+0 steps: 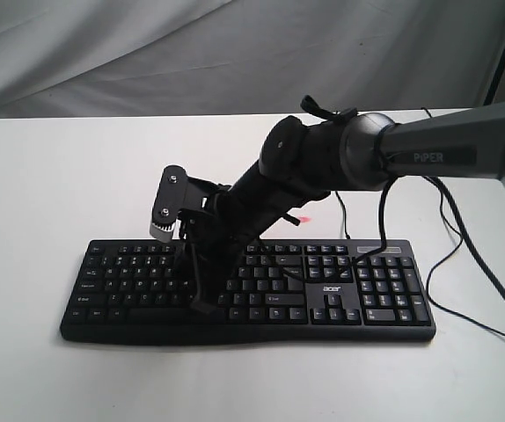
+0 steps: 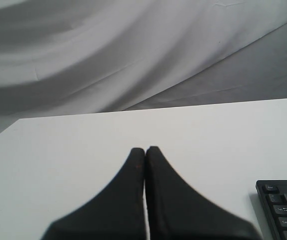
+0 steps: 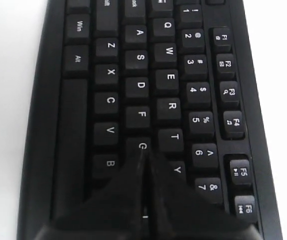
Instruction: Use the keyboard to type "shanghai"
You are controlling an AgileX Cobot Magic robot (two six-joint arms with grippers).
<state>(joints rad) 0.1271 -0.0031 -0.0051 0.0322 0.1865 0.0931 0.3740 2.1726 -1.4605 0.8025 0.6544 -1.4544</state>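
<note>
Black keyboard (image 1: 120, 281), your R gripper (image 3: 144, 156) clenched empty w/ tip at G key (image 3: 142, 146), L gripper (image 2: 144, 150) clenched too: prob mid-word, next nudge over to H key & tap.

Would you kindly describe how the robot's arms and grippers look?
The right arm is grey, lettered "PiPER", with a black wrist and thin black cables. The right gripper and left gripper have black fingers tapering to narrow tips.
</note>
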